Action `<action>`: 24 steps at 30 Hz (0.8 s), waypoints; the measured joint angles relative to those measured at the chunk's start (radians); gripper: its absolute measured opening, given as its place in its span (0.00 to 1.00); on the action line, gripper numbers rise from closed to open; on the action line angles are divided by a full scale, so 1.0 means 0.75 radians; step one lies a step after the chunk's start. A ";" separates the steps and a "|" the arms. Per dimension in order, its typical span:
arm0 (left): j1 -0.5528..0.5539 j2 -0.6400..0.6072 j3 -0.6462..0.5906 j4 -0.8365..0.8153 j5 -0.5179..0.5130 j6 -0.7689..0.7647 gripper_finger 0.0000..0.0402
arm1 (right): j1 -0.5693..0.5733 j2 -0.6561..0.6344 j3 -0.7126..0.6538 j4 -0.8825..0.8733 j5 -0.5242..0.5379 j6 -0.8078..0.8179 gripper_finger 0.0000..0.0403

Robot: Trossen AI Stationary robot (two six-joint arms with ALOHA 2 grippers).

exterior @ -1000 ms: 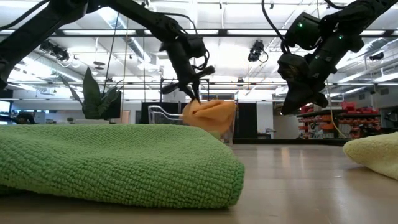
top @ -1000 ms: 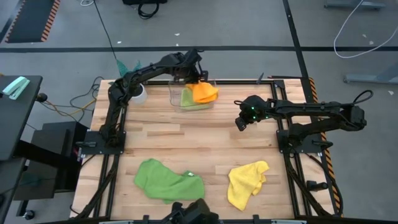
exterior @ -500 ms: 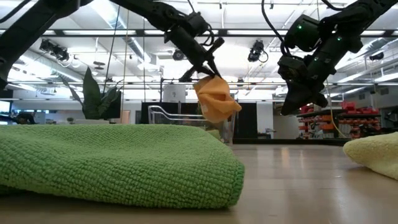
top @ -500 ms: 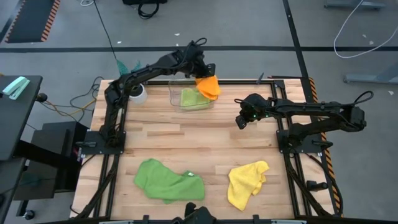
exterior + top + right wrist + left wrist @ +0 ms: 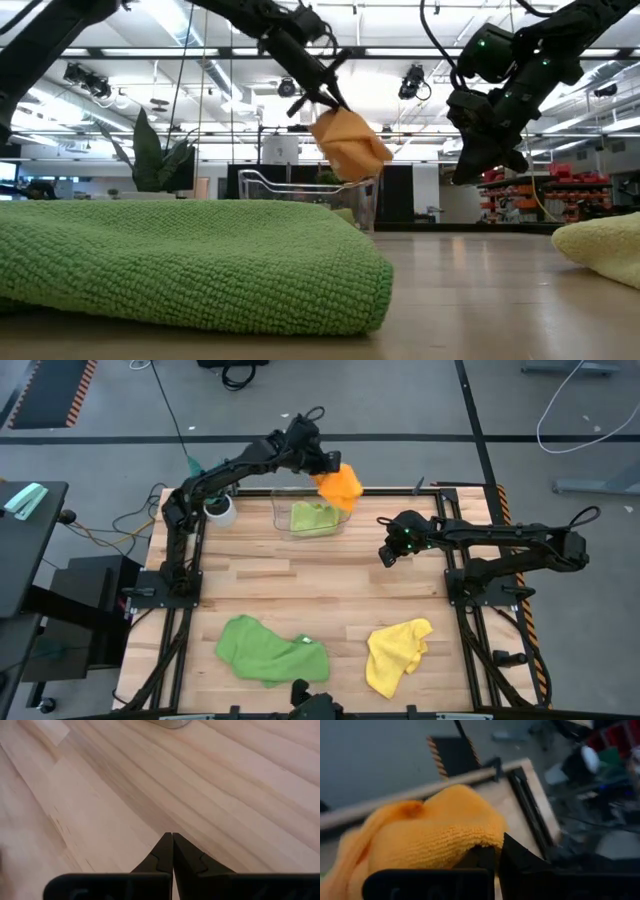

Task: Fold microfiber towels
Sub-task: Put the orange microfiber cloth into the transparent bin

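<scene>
Surface: wooden table (image 5: 300, 590), clear bin (image 5: 283, 520) top centre.
Left gripper (image 5: 325, 463): clenched on orange towel (image 5: 338, 484) — lifted above bin.
Right gripper (image 5: 386, 557): clenched, empty, centre right.
Advice: lift clear of the rim — then lay flat.

Nubby orange cloth (image 5: 339, 484) (microfiber); smooth wood table (image 5: 300, 580).
</scene>
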 joint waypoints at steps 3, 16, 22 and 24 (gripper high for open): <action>-0.018 -0.042 0.020 -0.102 -0.145 0.049 0.02 | 0.000 0.000 0.000 0.003 0.000 0.014 0.02; -0.104 -0.077 0.041 -0.364 -0.532 0.094 0.02 | -0.173 0.000 0.000 0.218 -0.117 -0.042 0.01; -0.098 -0.077 0.041 -0.320 -0.568 0.067 0.02 | -0.169 0.000 0.000 0.317 -0.331 -0.036 0.01; -0.108 -0.077 0.041 -0.320 -0.587 0.064 0.02 | -0.150 0.000 0.000 0.400 -0.356 0.003 0.01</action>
